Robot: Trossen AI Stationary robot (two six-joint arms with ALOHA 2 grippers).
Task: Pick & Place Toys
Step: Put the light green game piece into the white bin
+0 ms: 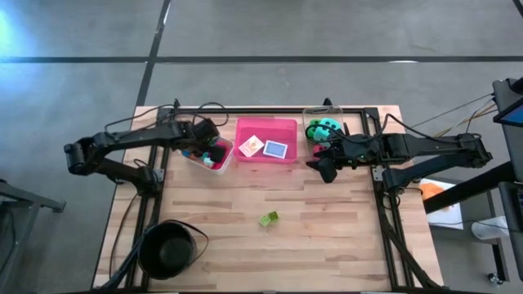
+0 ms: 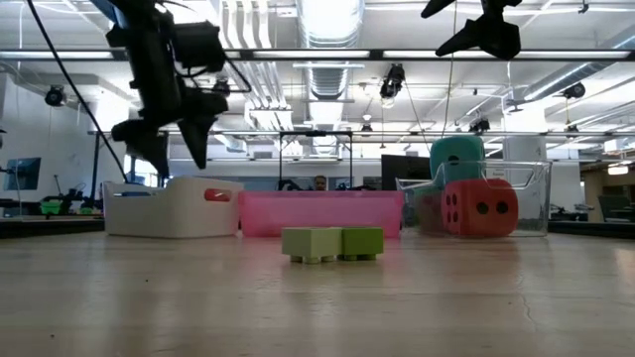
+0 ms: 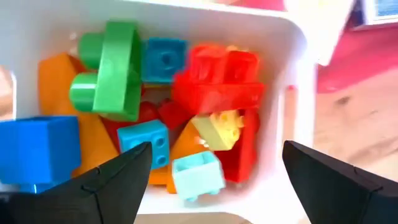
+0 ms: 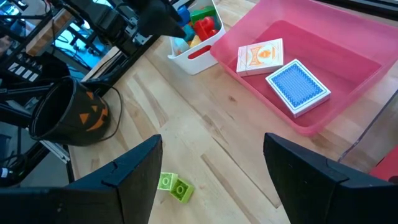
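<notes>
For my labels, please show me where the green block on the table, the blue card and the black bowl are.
green block [image 1: 269, 218], high view, its top face.
blue card [image 4: 298, 86], right wrist view, middle of its patterned back.
black bowl [image 1: 148, 260], high view, its rim.

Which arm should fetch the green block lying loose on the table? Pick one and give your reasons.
Right, probably. The right end effector hangs open over bare table, and the green block shows between its fingers in the right wrist view. The left end effector is open too, but over the white tray of blocks, farther away.
</notes>
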